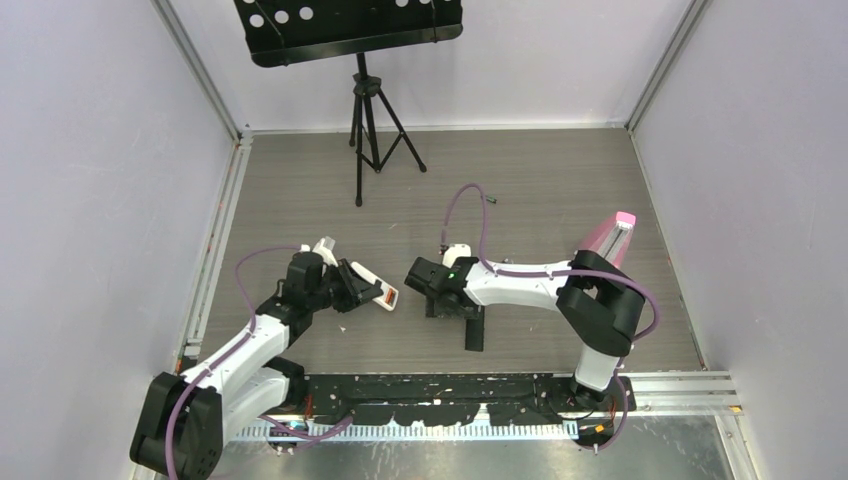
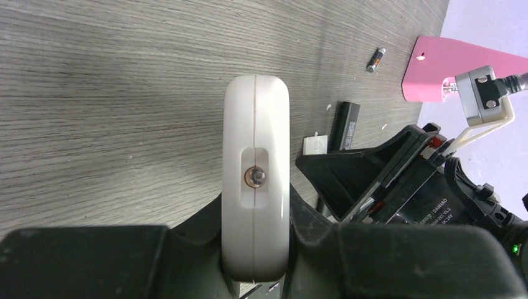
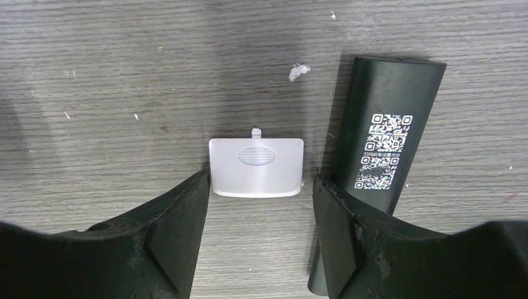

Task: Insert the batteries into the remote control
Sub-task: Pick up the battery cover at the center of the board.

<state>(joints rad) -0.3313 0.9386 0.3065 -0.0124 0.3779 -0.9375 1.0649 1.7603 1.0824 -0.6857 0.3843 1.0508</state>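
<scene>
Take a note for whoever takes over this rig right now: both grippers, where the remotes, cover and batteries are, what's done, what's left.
Left gripper: shut on the white remote, one end facing its wrist camera.
Right gripper: open, jaws either side of the grey battery cover, which lies flat on the table. The black remote is right beside it.
Batteries: one dark battery lies on the table near the pink box; the others are in the white remote's open compartment.
Done: the cover is off, batteries are in.
Left: pick up the cover and refit it.
</scene>
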